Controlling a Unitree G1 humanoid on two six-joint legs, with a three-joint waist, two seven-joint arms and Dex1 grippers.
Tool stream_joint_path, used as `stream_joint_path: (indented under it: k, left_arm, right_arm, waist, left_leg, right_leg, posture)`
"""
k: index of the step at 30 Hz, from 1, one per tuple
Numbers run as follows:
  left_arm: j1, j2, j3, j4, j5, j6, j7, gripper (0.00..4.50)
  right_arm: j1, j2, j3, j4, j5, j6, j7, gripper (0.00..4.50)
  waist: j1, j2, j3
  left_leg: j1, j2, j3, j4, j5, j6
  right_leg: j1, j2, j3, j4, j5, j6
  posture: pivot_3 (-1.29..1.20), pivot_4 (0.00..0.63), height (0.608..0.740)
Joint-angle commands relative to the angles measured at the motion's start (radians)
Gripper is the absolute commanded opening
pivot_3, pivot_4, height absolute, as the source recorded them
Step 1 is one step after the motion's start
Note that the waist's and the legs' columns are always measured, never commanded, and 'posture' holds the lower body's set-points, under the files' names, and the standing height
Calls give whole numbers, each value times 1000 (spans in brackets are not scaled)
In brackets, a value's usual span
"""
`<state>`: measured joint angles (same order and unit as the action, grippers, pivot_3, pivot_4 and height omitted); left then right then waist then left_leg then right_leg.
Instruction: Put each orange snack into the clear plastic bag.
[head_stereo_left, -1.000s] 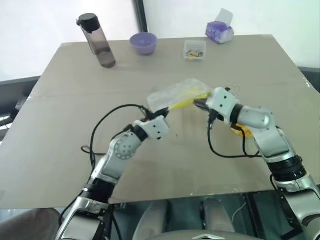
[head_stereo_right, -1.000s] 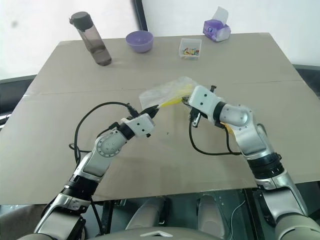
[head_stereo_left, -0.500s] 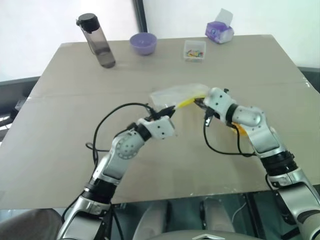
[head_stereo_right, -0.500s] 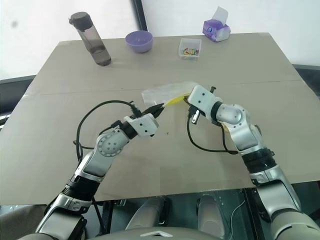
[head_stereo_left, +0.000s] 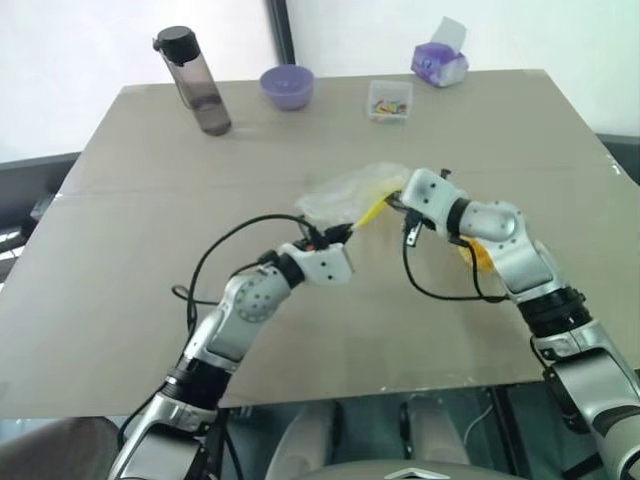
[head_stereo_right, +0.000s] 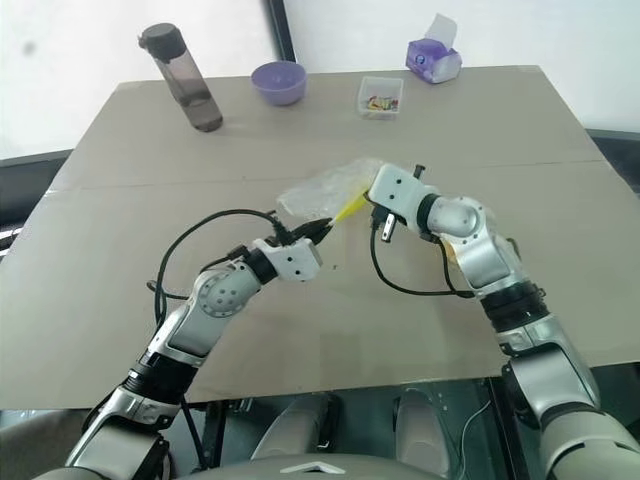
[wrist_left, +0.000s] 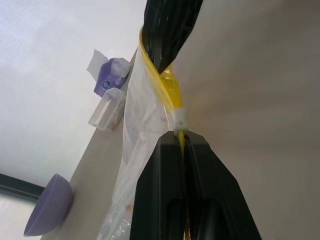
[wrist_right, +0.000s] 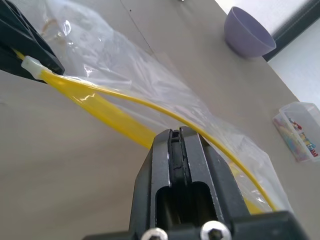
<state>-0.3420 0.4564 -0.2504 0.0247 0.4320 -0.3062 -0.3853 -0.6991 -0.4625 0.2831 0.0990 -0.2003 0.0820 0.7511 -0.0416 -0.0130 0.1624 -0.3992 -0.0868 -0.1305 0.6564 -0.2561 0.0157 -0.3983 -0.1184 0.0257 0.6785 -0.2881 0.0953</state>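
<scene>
Holding clear plastic bag (head_stereo_left: 350, 190) aloft over table (head_stereo_left: 150, 200): left gripper (head_stereo_left: 340, 232) clamped on its yellow strip, right gripper's shut, empty fingertips poking into its mouth; 1 orange snack (head_stereo_left: 477, 256) under right forearm, nearest that arm

Head cams look down over the whole tabletop (head_stereo_left: 140, 180); both wrist cams sit super close, sharing the bag (wrist_right: 150, 85).
</scene>
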Motion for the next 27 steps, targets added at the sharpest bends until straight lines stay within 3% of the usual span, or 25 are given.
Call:
stream_joint_path:
  k: [1,12,15,23,27]
  left_arm:
    - [-11,-5,-20,-10,-12,-44,-4,0]
    - [-9,-49,-38,-31,-57,-71,-24,0]
    - [-9,-52,-28,-31,-62,-62,-19,0]
    - [5,-69,-6,-27,-70,-22,-2,0]
    - [-2,-73,3,-19,-61,7,13,0]
  right_arm:
    - [-16,20,-41,-56,39,39,-11,22]
    - [-66,65,88,271,-145,-185,-161,22]
    - [-101,60,110,369,-188,-276,-212,862]
    - [-153,58,104,466,-247,-404,-302,4425]
    - [-149,49,95,464,-252,-427,-310,4425]
  waist:
    - [0,0,0]
    - [-1,0,0]
    - [-1,0,0]
    - [-2,0,0]
    - [-2,0,0]
  left_leg:
    - [0,0,0,0,0,0]
    - [0,0,0,0,0,0]
    - [0,0,1,0,0,0]
    - [0,0,0,0,0,0]
    - [0,0,0,0,0,0]
  right_leg:
    - [0,0,0,0,0,0]
    - [0,0,0,0,0,0]
    - [0,0,0,0,0,0]
    - [0,0,0,0,0,0]
    - [0,0,0,0,0,0]
  posture:
    - [0,150,740]
    - [0,150,740]
    - [0,150,740]
    - [0,150,740]
    - [0,150,740]
